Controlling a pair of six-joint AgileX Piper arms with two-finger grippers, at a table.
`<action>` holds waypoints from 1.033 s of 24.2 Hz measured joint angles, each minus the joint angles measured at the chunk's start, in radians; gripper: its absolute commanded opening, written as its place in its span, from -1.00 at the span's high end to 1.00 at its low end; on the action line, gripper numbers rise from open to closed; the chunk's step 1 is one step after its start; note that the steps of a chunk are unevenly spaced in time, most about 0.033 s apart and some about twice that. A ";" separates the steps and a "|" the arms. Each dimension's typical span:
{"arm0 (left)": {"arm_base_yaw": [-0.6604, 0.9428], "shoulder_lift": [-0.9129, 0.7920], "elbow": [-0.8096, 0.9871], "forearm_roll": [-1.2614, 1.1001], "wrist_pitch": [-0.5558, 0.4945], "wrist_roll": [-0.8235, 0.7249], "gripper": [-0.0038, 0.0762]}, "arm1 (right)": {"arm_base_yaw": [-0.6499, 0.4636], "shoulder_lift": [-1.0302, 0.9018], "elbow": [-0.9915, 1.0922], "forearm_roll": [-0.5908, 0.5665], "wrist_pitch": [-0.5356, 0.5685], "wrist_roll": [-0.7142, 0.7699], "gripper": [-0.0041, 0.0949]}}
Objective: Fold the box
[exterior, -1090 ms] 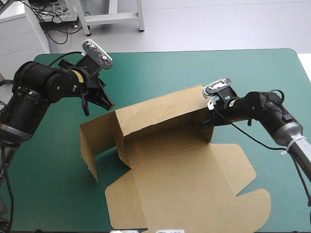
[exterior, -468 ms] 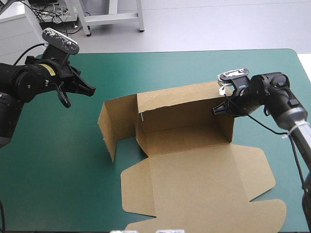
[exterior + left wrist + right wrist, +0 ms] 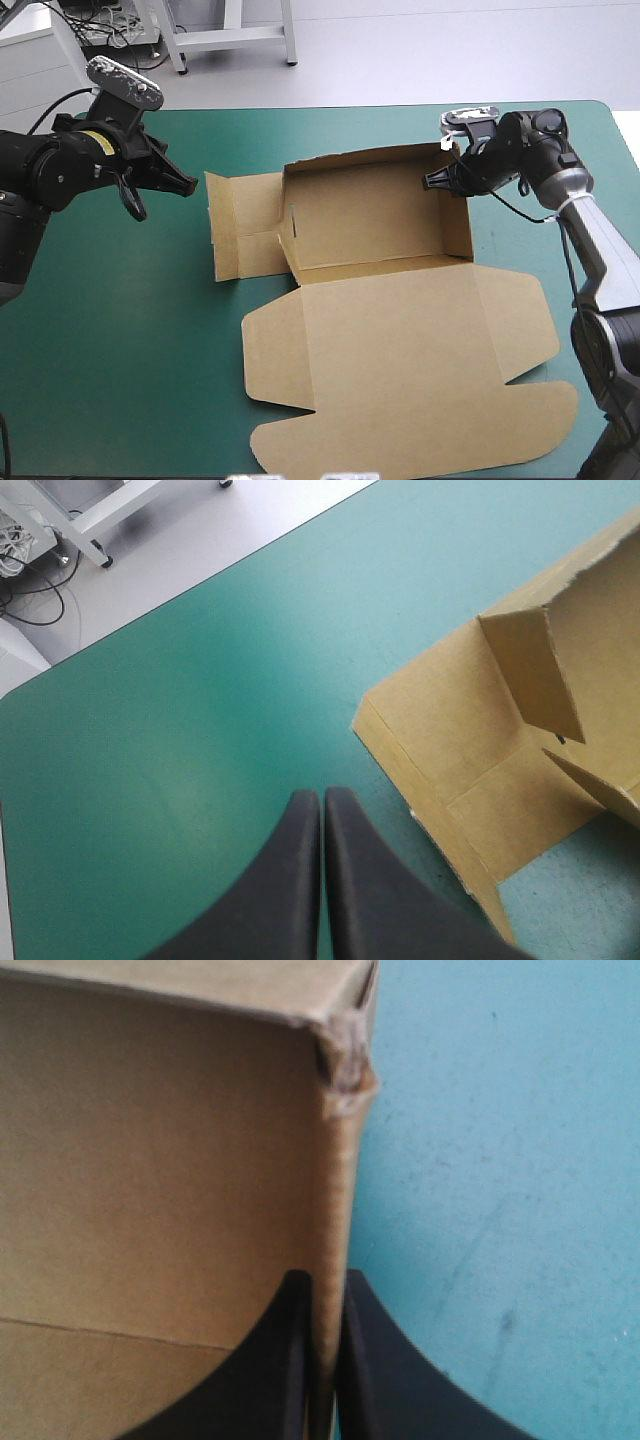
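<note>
Two black fingers of the right gripper (image 3: 320, 1280) stand almost closed, and the thin edge of the box (image 3: 150, 1160) passes between them: one finger is inside the box, the other is outside, over the teal-green cover (image 3: 500, 1160). Just ahead of these fingers, along the same wall, is the far right corner of the box, and the board there looks a little crushed and torn. The fingers of the left gripper (image 3: 322, 795) are pressed together in one pointed arch and hold nothing. The box (image 3: 480, 770) lies ahead of them and to one side, apart from them, with bare cover between. In the high view, the part of the box (image 3: 400, 340) nearest to the camera is the lid (image 3: 420, 400), which lies flat with rounded flaps at its near corners. Beyond the lid is the open tray, with its floor tilted up off the cover. The right wall (image 3: 457, 215) stands up, and the right gripper (image 3: 432, 181) pinches it near its far end. The far wall (image 3: 360, 165) also stands. On the left side a creased panel (image 3: 245, 225) is spread outward and seems to lie nearly flat. The left gripper (image 3: 185, 185) hangs just beyond the far corner of this panel, not touching it.
</note>
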 measured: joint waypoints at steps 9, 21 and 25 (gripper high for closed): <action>0.000 0.000 0.001 0.000 -0.003 0.000 0.92 | 0.000 0.071 -0.085 0.011 0.079 -0.079 -0.55; 0.000 0.000 0.085 -0.003 -0.015 -0.015 0.92 | 0.000 0.011 -0.187 0.017 0.203 -0.060 -0.55; 0.000 0.000 0.116 -0.007 -0.021 -0.015 0.92 | 0.000 0.043 -0.187 0.022 0.202 -0.051 -0.55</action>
